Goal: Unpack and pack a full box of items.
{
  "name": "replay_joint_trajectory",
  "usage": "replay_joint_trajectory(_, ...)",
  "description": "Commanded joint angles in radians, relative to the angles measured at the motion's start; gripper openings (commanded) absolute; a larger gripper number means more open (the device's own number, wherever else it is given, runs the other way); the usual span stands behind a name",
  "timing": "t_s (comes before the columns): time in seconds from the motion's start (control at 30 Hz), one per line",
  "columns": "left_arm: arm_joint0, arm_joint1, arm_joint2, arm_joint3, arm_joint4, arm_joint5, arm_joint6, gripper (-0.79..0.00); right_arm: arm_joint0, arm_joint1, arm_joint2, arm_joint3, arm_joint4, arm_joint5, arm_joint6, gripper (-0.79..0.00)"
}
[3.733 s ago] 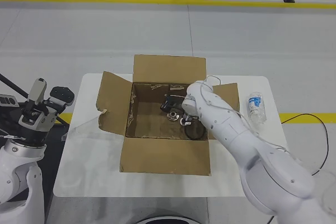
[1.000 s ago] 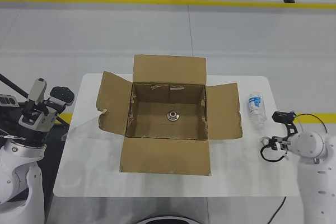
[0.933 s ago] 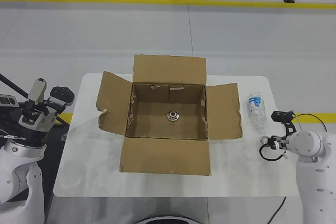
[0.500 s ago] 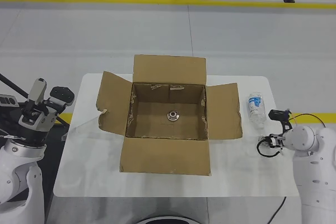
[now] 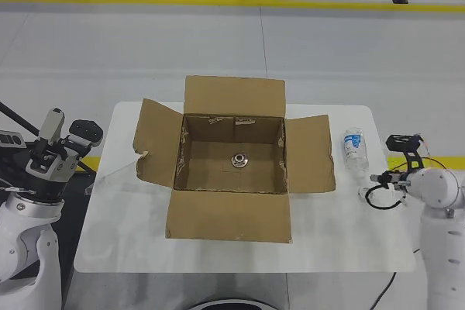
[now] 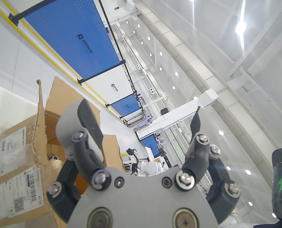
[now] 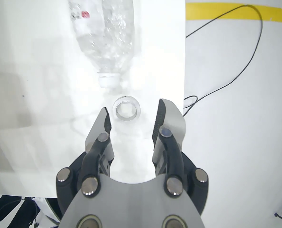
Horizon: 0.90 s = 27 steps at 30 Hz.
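box [image 5: 229, 215] sits open mid table [image 5: 341, 236], all four flaps folded out. inside there's one small round metal part [image 5: 238, 160] on the box floor, nothing else i can make out in there

out on the table, right of the box: a clear plastic bottle [image 5: 354, 151] lying on its side, and a small clear ring [image 7: 127, 111] lying flat just off the bottle's cap end, near the table's right edge

right gripper [image 7: 133, 115] is over that spot, fingers spread, holding nothing. the ring lies free just ahead of the tips and roughly between them, not pinched. can't tell how high above the table the gripper is

left gripper [image 6: 141, 110] is parked off the left side of the table, pointing up toward the ceiling, fingers apart, empty

my read on progress: unpack is nearly done, bottle and ring are out, the metal part is the last one to lift. none of the repack has started, so all three items have to go back in, and the flaps aren't closed. call it under halfway
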<state>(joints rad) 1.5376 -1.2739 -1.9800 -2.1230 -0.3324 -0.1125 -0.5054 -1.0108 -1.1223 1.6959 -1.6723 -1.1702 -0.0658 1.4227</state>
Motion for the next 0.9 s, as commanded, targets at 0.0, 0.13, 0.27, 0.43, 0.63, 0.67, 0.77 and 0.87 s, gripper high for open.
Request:
replay_joint_trajectory(0.0,0.000,0.000,0.000,0.000,0.000,0.000,0.000,0.000,-0.006,0.001,0.000,-0.137,0.021,-0.007,0.003,0.000)
replay_joint_trajectory(0.13,0.000,0.000,0.000,0.000,0.000,0.000,0.000,0.000,0.018,0.001,-0.065,-0.348,0.060,-0.044,0.006,0.000)
replay_joint_trajectory(0.27,0.000,0.000,0.000,0.000,0.000,0.000,0.000,0.000,0.126,-0.006,-0.228,-0.405,0.045,-0.059,0.006,0.000)
replay_joint_trajectory(0.43,0.002,0.000,0.003,0.001,-0.012,0.005,0.010,0.000,0.312,-0.030,-0.455,-0.318,0.082,-0.090,-0.039,0.000)
replay_joint_trajectory(0.63,0.021,0.005,-0.025,0.008,-0.007,0.015,0.008,0.000,0.521,-0.083,-0.720,-0.103,0.144,-0.103,-0.087,0.000)
replay_joint_trajectory(0.67,0.024,0.006,-0.031,0.011,-0.004,0.020,0.011,0.000,0.546,-0.095,-0.760,-0.067,0.172,-0.111,-0.105,0.000)
replay_joint_trajectory(0.77,0.028,0.007,-0.040,0.016,-0.002,0.045,0.029,0.000,0.614,-0.130,-0.881,0.044,0.213,-0.129,-0.133,0.000)
replay_joint_trajectory(0.87,0.027,0.008,-0.041,0.016,-0.002,0.050,0.034,0.000,0.664,-0.167,-0.976,0.150,0.275,-0.150,-0.174,0.000)
